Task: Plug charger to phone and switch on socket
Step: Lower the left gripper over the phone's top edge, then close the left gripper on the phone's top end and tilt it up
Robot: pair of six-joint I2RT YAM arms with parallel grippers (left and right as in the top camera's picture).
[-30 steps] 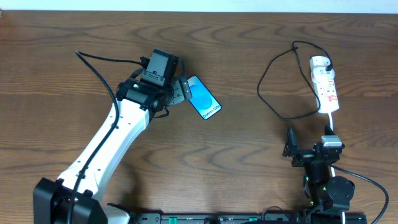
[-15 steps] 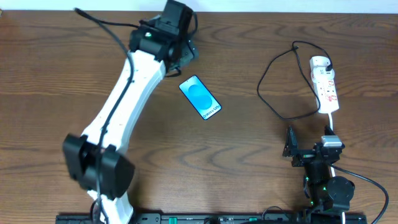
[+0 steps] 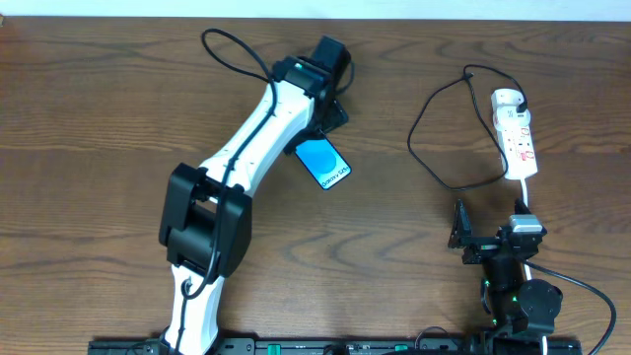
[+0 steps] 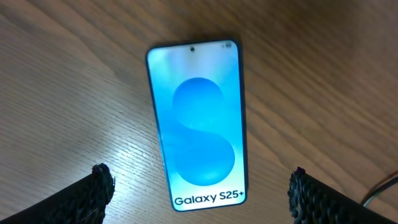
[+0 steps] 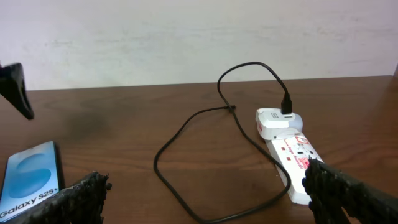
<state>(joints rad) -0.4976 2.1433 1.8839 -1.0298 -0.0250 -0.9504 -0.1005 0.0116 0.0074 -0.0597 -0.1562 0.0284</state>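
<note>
Left gripper: your left gripper (image 3: 332, 110) stands spread wide with nothing in it, raised above the table and just beside the far end of the phone in the overhead view.
Phone and left gripper: the phone (image 4: 198, 124) lies flat, screen up, a little left of the table's middle. In the wrist view it sits in the gap between the two fingers (image 4: 93, 194) and touches neither.
Right gripper: your right gripper (image 5: 208, 190) is also spread wide and empty, at the near right, well apart from the phone.
Charger cable: the charger cable (image 3: 415, 130) makes a big loose loop on the wood, left of the power strip. One small black plug stands in the white block at the strip's far end. You cannot tell where the other end lies.
Power strip: the power strip (image 3: 519, 138) lies at the far right, beyond your right gripper.
Materials and shapes: the phone is slim and glossy with rounded corners and a blue-cyan screen reading "Galaxy S25+". The fingers are black and rough. The cable is thin and black. The strip is narrow white plastic with red marks and a rounded far end. The table (image 3: 99, 118) is dark brown wood grain.
</note>
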